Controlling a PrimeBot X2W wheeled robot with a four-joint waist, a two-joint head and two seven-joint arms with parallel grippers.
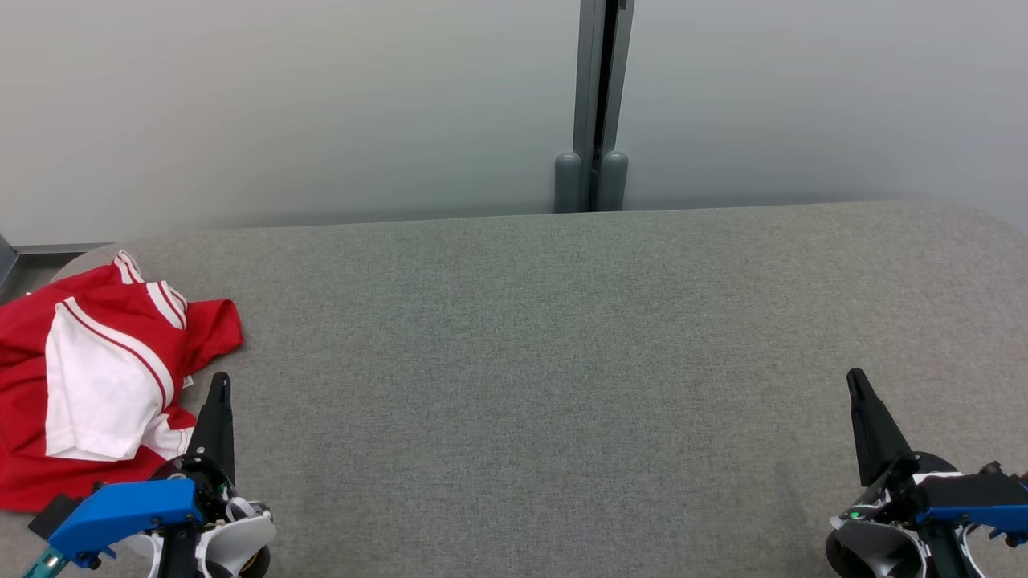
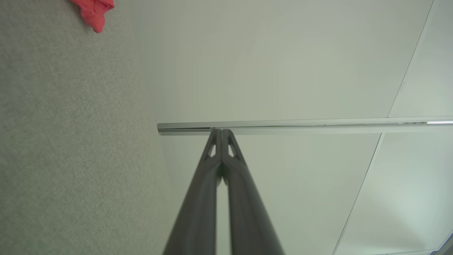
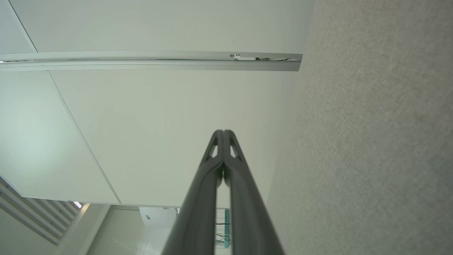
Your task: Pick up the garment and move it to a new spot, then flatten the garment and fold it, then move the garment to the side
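Crumpled red-and-white jersey [image 1: 96,377] sits bunched up at the far left of the grey woven-fabric surface [image 1: 522,361]. Just beside it the left fingers [image 1: 217,417], long, dark and tapered, are pressed together. Over on the far side the right fingers [image 1: 871,425] are closed too.

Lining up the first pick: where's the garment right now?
In the head view the garment lies crumpled at the far left edge of the grey table, just left of the left hand.
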